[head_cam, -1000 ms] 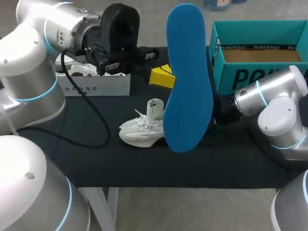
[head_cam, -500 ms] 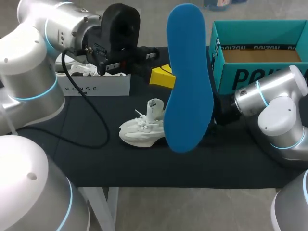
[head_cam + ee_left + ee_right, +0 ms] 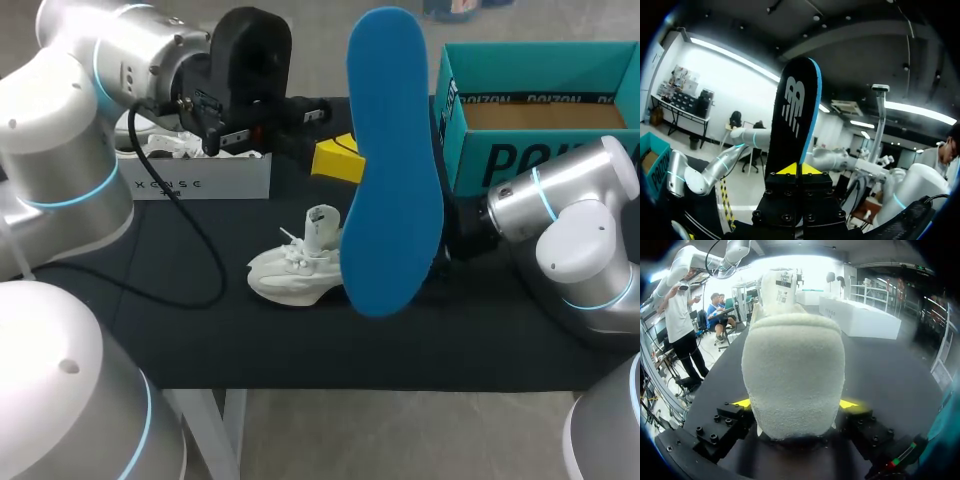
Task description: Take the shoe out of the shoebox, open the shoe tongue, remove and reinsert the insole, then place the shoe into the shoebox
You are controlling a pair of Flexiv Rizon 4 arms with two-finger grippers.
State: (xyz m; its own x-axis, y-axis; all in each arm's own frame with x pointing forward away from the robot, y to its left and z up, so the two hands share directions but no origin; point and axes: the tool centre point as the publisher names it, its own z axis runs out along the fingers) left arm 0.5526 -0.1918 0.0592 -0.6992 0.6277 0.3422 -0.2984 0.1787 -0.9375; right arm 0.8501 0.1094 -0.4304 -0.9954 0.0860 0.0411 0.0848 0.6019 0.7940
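Both grippers stay clamped, nothing shifted since before — left gripper (image 3: 800, 169) pinches the blue insole (image 3: 795, 110) upright between its fingers, right gripper (image 3: 795, 404) squeezes the white shoe (image 3: 792, 370) at its heel.

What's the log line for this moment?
left tool: shut on insole, raised upright | right tool: shut on shoe heel, shoe on table | shoebox: open

The insole (image 3: 393, 170) is blue, the shoe (image 3: 290, 272) white, the shoebox (image 3: 468, 160) teal.
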